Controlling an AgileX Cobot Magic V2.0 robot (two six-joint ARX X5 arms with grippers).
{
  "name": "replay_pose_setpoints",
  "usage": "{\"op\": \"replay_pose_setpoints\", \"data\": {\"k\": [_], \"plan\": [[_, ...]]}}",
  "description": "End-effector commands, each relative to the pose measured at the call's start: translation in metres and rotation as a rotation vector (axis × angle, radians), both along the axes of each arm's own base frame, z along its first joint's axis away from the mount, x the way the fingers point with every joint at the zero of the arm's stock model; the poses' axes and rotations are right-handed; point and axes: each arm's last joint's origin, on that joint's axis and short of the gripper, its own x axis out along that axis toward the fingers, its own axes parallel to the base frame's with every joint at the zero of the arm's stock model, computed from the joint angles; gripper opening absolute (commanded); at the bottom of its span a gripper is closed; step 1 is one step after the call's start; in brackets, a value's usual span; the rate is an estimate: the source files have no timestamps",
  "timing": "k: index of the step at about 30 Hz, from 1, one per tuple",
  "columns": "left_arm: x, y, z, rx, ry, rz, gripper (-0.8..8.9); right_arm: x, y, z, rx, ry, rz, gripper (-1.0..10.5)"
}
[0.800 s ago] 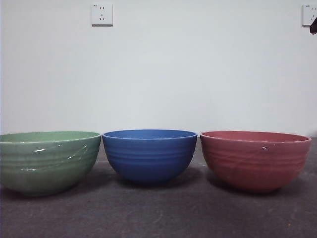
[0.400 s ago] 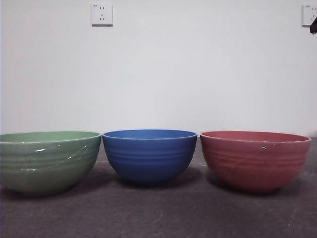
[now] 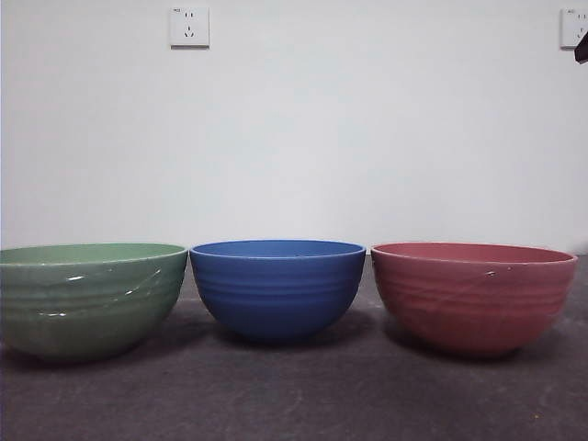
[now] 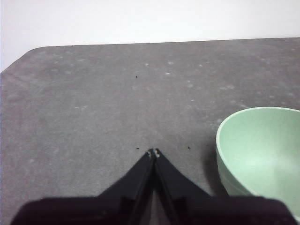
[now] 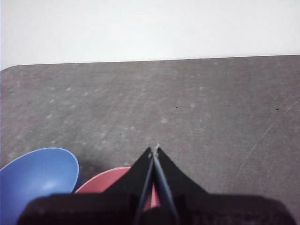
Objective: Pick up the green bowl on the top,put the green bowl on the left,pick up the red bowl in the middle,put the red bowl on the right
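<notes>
The green bowl (image 3: 90,296) stands upright on the table at the left of the front view. It also shows in the left wrist view (image 4: 262,152), empty. The red bowl (image 3: 473,294) stands upright at the right, and a part of its rim shows in the right wrist view (image 5: 110,180). My left gripper (image 4: 153,153) is shut and empty, raised above the table beside the green bowl. My right gripper (image 5: 154,149) is shut and empty, raised above the red bowl. A black arm tip (image 3: 581,48) shows at the top right corner of the front view.
A blue ribbed bowl (image 3: 277,287) stands between the green and red bowls; it also shows in the right wrist view (image 5: 37,177). The dark grey table (image 3: 294,395) stretches in front of the three bowls. A white wall with sockets (image 3: 189,27) stands behind.
</notes>
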Motion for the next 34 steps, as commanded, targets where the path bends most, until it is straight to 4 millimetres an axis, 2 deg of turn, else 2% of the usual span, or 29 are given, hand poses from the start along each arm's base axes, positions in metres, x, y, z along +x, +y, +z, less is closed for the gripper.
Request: {"op": "replay_pose_setpoints", "data": {"k": [1,5,12,15,17,24,27,30,34], "plan": [[0.001,0.000,-0.005,-0.011,0.013,-0.002,-0.04,0.000,0.000,-0.001,0.010,0.001,-0.005,-0.2],[0.001,0.000,-0.005,-0.011,0.013,-0.002,-0.04,-0.004,-0.002,0.000,0.012,-0.005,-0.007,-0.2],[0.001,0.000,-0.005,-0.011,0.013,-0.002,-0.04,-0.044,-0.029,0.008,0.037,-0.105,-0.127,-0.2],[0.001,0.000,-0.005,-0.011,0.013,-0.002,-0.04,-0.055,-0.037,0.003,0.025,-0.150,-0.193,-0.2],[0.001,0.000,-0.005,-0.011,0.013,-0.001,-0.04,-0.056,-0.039,-0.007,-0.013,-0.160,-0.208,-0.2],[0.001,0.000,-0.005,-0.011,0.013,-0.002,-0.04,-0.036,-0.036,-0.075,-0.069,-0.143,-0.043,-0.2],[0.001,0.000,-0.005,-0.011,0.013,-0.002,-0.04,-0.032,-0.035,-0.099,-0.067,-0.118,-0.025,-0.2],[0.001,0.000,-0.005,-0.010,0.013,-0.002,-0.04,-0.030,-0.035,-0.114,-0.072,-0.081,-0.025,-0.2],[0.001,0.000,-0.005,-0.010,0.013,-0.002,-0.04,-0.030,-0.035,-0.115,-0.073,-0.074,-0.028,-0.2]]}}
